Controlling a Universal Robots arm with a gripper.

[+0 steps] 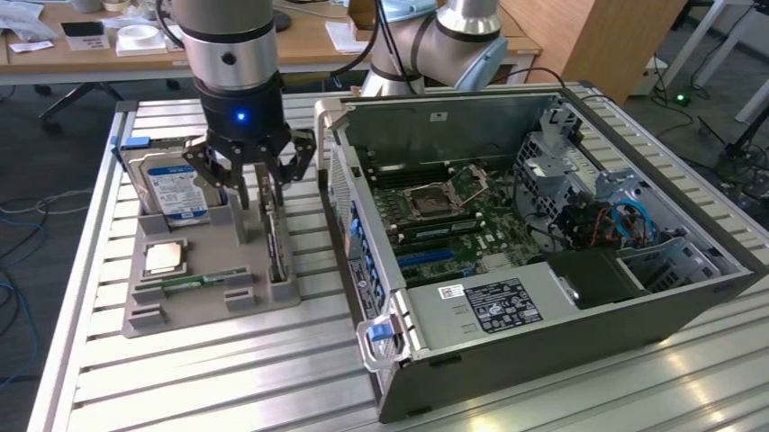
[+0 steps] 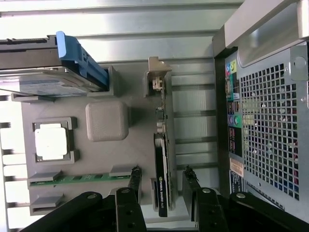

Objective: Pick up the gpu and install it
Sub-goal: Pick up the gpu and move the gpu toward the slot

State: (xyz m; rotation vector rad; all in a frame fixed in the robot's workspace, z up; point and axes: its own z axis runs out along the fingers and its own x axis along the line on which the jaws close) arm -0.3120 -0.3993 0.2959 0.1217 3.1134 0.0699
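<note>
Above the grey tray (image 1: 204, 306), with the gripper (image 2: 161, 170) released and straddling the upright gpu (image 2: 161, 150) without contact: pick-up step in hand, likely calling for a square squeeze on both faces.

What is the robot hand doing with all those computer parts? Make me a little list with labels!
gripper: open, one finger on each side of the gpu, not squeezing it
gpu: standing on its edge in the gray tray
also in tray: hard drive, processor chip, RAM stick
computer case: open, beside the tray, gpu not in it yet
</note>
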